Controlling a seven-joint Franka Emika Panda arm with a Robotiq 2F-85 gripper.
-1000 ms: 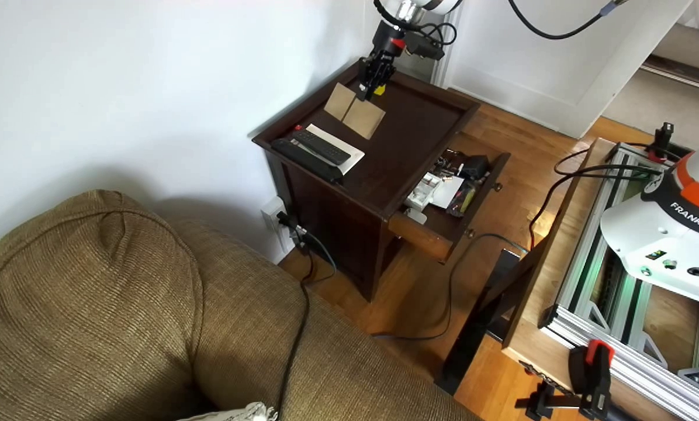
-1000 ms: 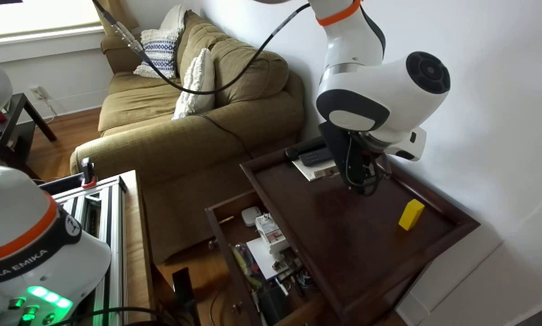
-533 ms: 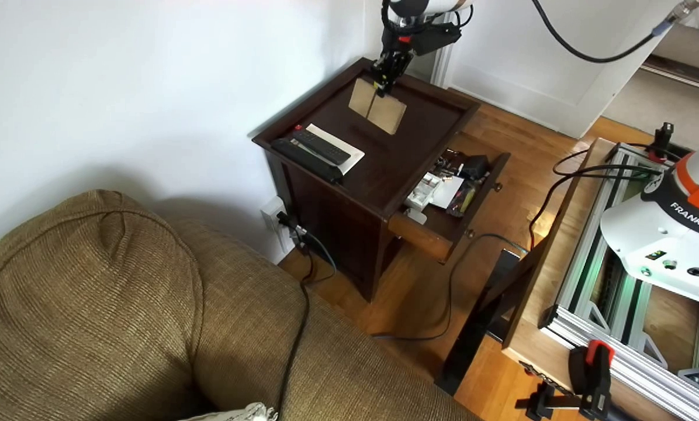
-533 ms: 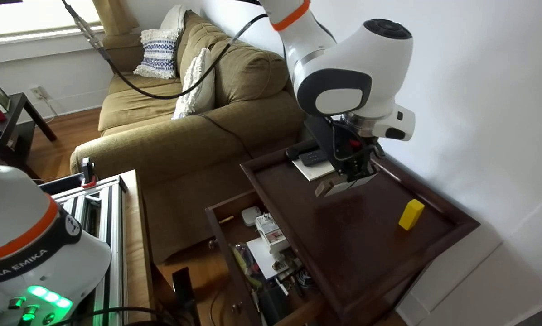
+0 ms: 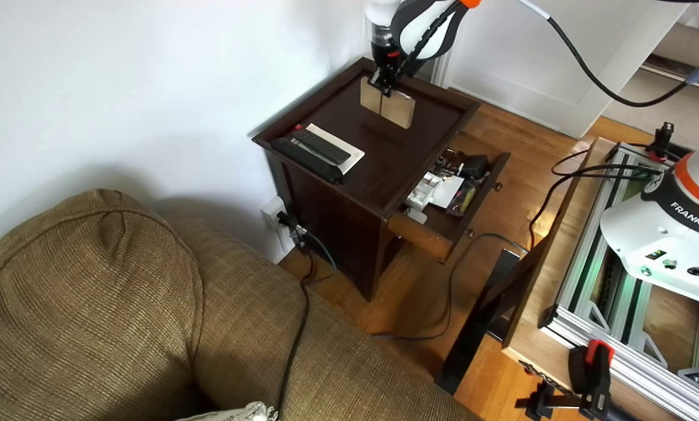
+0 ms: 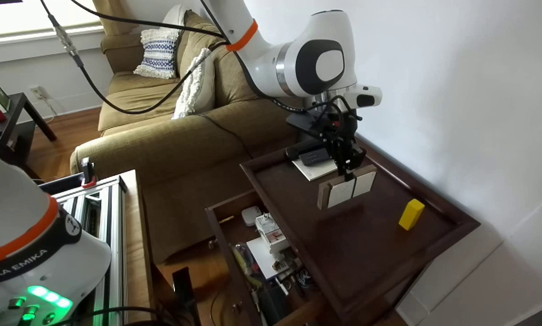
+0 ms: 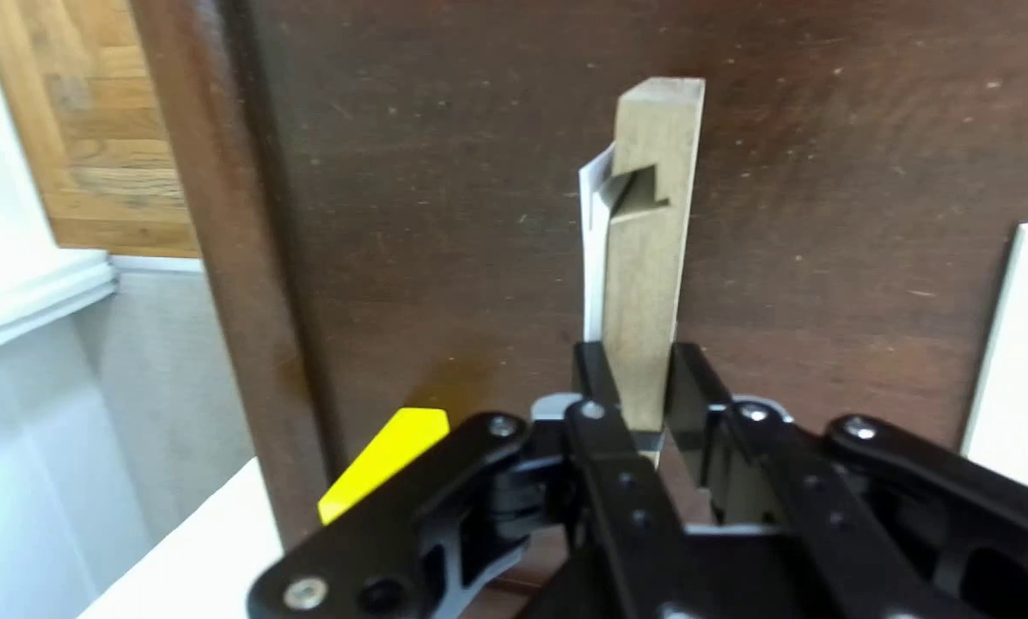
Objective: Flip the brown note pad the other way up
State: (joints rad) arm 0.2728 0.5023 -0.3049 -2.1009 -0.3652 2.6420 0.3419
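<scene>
3 green lights (image 6: 51, 297) glow on the white robot base (image 6: 31, 240), nearest me on the left in an exterior view. Past it to the right, a drawer (image 6: 221, 237) stands pulled out, holding a white box (image 6: 272, 235), a paper sheet (image 6: 259, 256) and small clutter (image 6: 283, 263). Just beyond it spreads the dark top of the desk (image 6: 339, 258). A yellow block (image 6: 411, 214) stands upright toward the right end, apart from the brown note pad (image 6: 341, 194). That pad is tipped up on edge over the far half of the desk, and the fingers (image 7: 693, 378) pinch it from above, 1 on each face. Pale panels look my way, a dark stripe (image 6: 354, 187) between them; its tan face (image 5: 397, 110) shows in an exterior view. I cannot tell whether the lower edge meets the desk. In the wrist view white paper (image 7: 596, 258) stands slightly off 1 side. Farther off, a pale slab (image 6: 314, 171) lies on the desk with a black remote (image 6: 314, 157) on it, and beyond that is the brown sofa (image 6: 185, 140) with its cushions (image 6: 157, 56).
</scene>
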